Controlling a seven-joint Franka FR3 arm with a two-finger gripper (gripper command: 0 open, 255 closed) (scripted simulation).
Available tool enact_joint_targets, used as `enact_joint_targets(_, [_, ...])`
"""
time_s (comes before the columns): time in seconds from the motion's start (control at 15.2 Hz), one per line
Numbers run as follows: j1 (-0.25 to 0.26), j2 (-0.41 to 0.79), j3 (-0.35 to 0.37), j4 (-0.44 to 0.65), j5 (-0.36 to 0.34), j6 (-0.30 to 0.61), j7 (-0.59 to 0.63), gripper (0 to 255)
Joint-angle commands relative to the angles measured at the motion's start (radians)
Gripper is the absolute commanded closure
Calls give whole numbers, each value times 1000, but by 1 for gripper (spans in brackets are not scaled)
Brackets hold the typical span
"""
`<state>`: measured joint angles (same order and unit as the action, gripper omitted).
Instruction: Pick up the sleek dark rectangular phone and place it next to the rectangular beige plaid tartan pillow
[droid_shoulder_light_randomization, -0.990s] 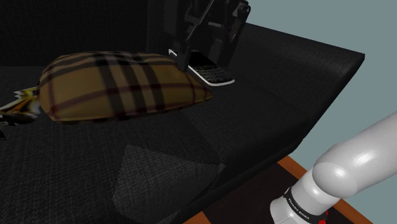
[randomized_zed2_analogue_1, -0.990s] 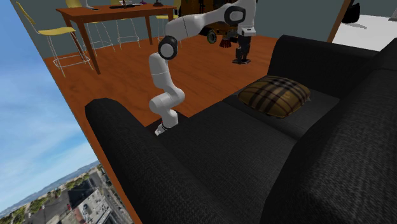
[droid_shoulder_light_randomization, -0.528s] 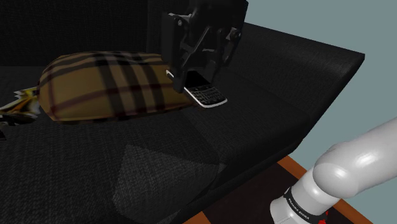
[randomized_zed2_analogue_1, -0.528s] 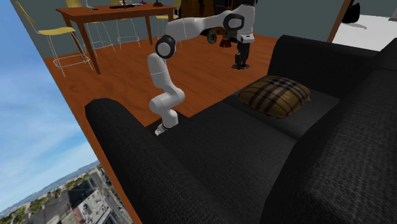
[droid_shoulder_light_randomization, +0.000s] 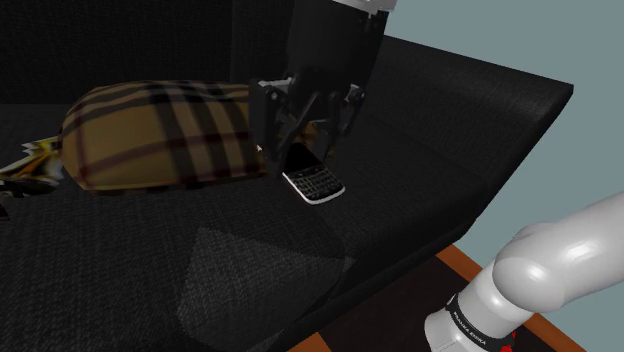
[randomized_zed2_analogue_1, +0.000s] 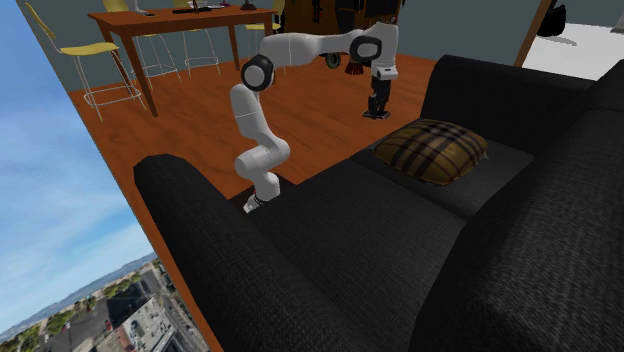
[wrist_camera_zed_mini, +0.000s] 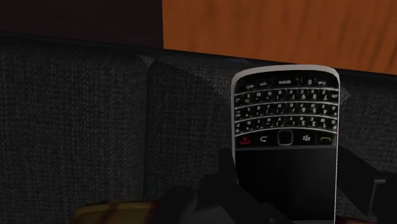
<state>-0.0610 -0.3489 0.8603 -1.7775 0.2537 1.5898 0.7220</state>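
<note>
The black two-finger gripper (droid_shoulder_light_randomization: 303, 140) is clamped on the dark rectangular phone with a silver rim and small keyboard (droid_shoulder_light_randomization: 314, 183). In the wrist view the fingers (wrist_camera_zed_mini: 227, 175) press the phone's (wrist_camera_zed_mini: 284, 127) long sides at its screen end. The keyboard end points towards the front edge of the black fabric sofa (droid_shoulder_light_randomization: 250, 270), and the orange-brown wooden floor (wrist_camera_zed_mini: 273, 28) lies just past that edge.

In the shoulder view the phone hangs tilted, just beside the near corner of the beige plaid pillow (droid_shoulder_light_randomization: 160, 135), on the pillow's right. Its lower end is close to the seat (whether it touches, I cannot tell). Bare seat stretches towards that view's lower edge and right, as far as the sofa's edge by the white arm (droid_shoulder_light_randomization: 540, 270). The pillow closes off the left side and the dark back cushion rises behind it.

In the second exterior view the gripper (randomized_zed2_analogue_1: 376, 108) stands left of the pillow (randomized_zed2_analogue_1: 432, 150). There is open floor behind it, up to a wooden table (randomized_zed2_analogue_1: 160, 22) with yellow chairs (randomized_zed2_analogue_1: 85, 50).

Half a second ago the phone was higher and a little further right in the shoulder view, and a second ago further still towards the back. The gripper has come down with it towards the pillow's corner. The pillow has not moved.
</note>
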Motion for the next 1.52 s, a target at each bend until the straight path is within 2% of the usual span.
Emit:
enact_joint_targets(0.0, [4,-10,0,-35,7,27,-5,255])
enact_joint_targets(1.19, [26,-38,33,-297,46,268,-28,255])
enact_joint_targets(1.45, [26,-38,33,-297,46,268,-28,255])
